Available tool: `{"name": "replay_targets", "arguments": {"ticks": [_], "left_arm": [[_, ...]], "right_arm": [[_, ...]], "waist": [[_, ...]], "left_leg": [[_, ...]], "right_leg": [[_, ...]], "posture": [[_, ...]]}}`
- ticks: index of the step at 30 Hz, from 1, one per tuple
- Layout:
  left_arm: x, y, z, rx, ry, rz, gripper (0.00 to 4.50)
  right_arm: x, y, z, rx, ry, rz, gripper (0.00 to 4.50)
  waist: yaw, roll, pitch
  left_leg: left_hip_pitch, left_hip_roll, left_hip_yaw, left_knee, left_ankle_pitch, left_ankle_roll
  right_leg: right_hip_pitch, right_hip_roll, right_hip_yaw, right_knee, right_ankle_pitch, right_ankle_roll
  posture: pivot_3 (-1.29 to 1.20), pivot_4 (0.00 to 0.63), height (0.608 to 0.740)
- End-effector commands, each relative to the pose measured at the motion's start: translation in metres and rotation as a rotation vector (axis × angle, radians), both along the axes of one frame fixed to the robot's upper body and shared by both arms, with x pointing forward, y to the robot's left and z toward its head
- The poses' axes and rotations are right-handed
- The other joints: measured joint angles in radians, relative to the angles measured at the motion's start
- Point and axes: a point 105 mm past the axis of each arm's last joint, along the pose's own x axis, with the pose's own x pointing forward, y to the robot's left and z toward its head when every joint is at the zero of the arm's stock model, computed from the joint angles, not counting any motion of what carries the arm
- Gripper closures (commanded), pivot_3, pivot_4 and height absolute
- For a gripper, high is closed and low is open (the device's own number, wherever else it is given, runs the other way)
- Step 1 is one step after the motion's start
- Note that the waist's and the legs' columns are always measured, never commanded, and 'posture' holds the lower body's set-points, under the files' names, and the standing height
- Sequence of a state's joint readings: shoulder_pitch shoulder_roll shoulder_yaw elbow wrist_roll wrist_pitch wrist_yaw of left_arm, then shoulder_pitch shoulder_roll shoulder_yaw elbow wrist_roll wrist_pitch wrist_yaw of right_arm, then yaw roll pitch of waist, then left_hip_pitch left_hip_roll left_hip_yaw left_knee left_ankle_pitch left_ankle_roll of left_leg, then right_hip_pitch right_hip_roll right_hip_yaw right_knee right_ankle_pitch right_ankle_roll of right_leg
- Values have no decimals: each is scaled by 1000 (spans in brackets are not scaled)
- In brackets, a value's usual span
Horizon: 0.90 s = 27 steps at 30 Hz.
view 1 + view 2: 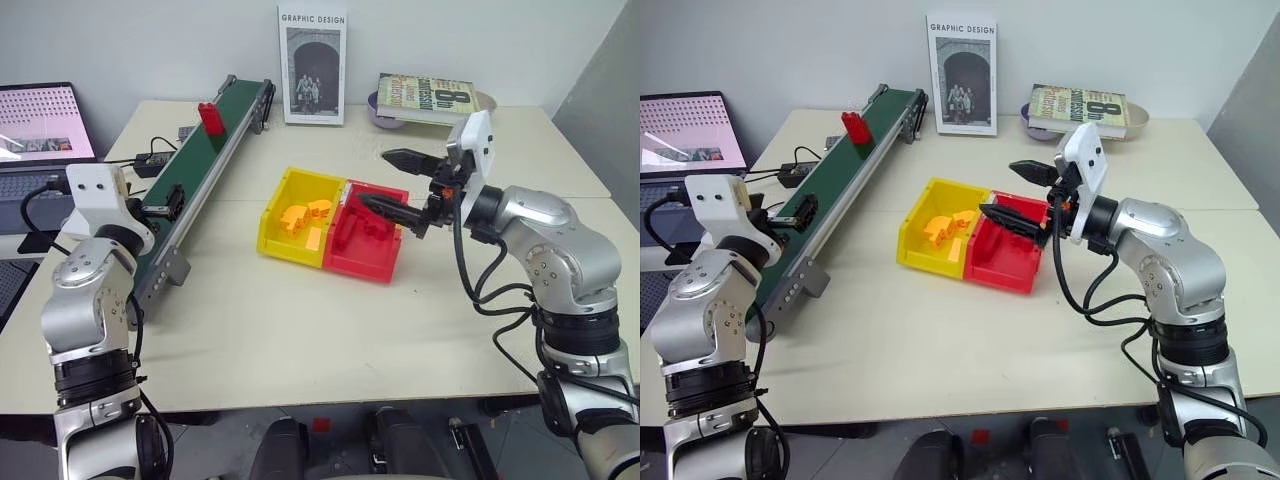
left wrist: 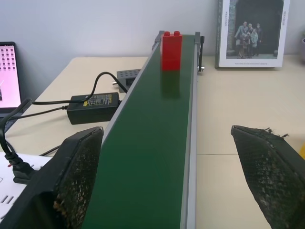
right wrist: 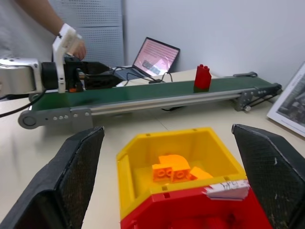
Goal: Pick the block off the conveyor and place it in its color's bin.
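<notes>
The block [image 1: 209,117] stands upright, long axis vertical and studs up, on the far part of the conveyor [image 1: 205,170], which runs diagonally across the bench [image 1: 300,330]. At the belt's near end the left gripper [image 2: 174,176] lies level, aimed along the belt, fingers spread wide and empty. The right gripper [image 1: 392,183] hovers level over the red bin [image 1: 362,245], fingers apart, empty.

Red block [image 1: 210,117] upright on green conveyor [image 1: 200,180] — red bin [image 1: 362,246] well apart.
</notes>
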State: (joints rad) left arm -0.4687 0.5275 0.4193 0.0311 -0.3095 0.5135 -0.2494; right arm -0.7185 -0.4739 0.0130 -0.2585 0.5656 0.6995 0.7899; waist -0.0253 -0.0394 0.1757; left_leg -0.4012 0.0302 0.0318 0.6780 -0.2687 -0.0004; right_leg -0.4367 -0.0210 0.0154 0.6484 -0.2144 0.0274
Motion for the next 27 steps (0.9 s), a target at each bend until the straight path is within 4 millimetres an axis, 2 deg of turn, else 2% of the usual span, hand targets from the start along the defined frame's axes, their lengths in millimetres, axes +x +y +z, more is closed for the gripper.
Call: {"name": "replay_targets", "arguments": {"ticks": [1, 13, 27], "left_arm": [[4, 2, 20, 15, -67, 13, 33], [11, -4, 6, 11, -43, 19, 33], [18, -2, 1, 16, -14, 34, 33]], "right_arm": [[-14, 11, 15, 6, -57, 80, 0], [-25, 18, 11, -26, -84, 119, 0], [-25, 15, 10, -26, -82, 100, 0]], "waist": [[0, 0, 0], [0, 0, 0], [0, 0, 0]], "left_leg": [[0, 0, 0, 0, 0, 0], [0, 0, 0, 0, 0, 0], [0, 0, 1, 0, 0, 0]], "right_leg": [[0, 0, 0, 0, 0, 0], [0, -2, 0, 0, 0, 0], [0, -1, 0, 0, 0, 0]], "posture": [[0, 150, 740], [0, 150, 740], [0, 150, 740]]}}
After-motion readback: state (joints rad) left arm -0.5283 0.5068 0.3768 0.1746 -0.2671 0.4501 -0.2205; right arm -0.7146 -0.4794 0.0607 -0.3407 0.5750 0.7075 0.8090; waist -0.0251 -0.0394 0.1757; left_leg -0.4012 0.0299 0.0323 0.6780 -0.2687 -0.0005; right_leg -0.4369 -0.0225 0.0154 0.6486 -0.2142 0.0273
